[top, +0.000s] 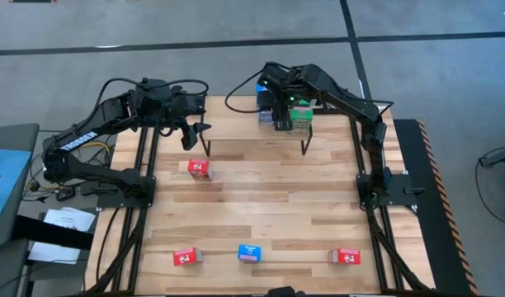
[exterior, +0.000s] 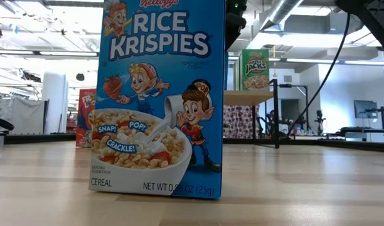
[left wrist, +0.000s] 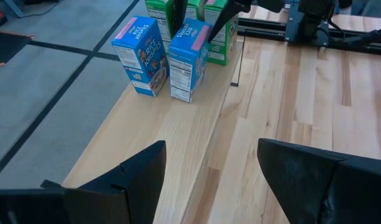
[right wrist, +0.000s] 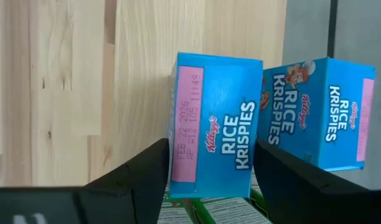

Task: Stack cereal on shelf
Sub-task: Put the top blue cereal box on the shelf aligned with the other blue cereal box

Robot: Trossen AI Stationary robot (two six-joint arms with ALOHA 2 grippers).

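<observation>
The right gripper (right wrist: 209, 180) straddles a blue cereal box (right wrist: 215, 124) standing on the shelf (left wrist: 172, 124), jaws parted and seemingly released; lifting away crooked could topple it into the neighbouring blue box (right wrist: 318, 112).

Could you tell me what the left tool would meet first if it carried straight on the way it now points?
Probably the shelf: its light wood top fills the path between the left tool's open fingers. Farther along that line stand two blue Rice Krispies boxes, the likely first boxes met, though depth is hard to judge.
</observation>
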